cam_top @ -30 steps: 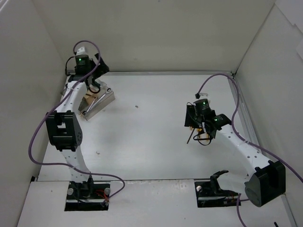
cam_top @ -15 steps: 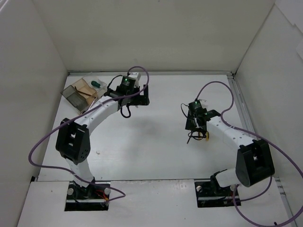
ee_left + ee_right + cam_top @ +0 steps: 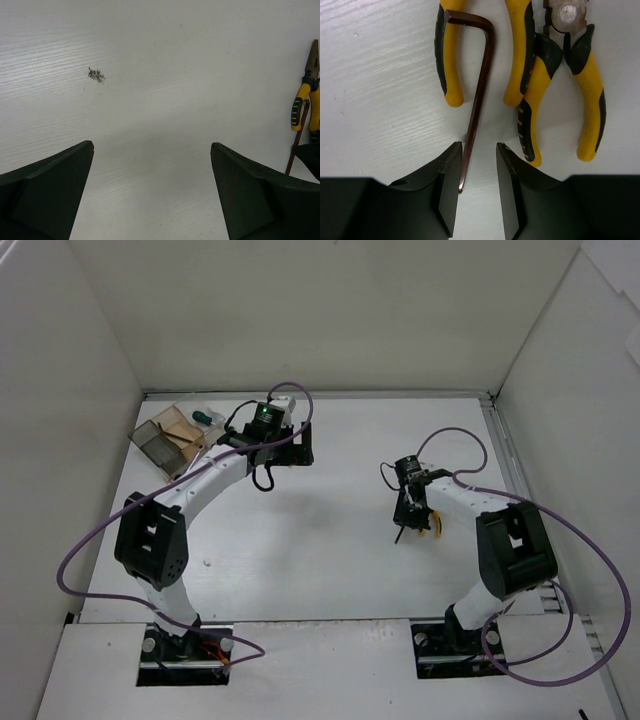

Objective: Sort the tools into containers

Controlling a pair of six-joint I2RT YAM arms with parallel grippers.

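white table [image 3: 330,560]; right gripper [image 3: 479,150] straddles hex key [image 3: 481,85], seemingly not clamped.

Yellow-and-black pliers [image 3: 592,105], dark brown hex key [image 3: 479,95], white table [image 3: 380,90].

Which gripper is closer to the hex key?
Right: the right gripper straddles the long end of the hex key; the left gripper hangs over table, well aside.
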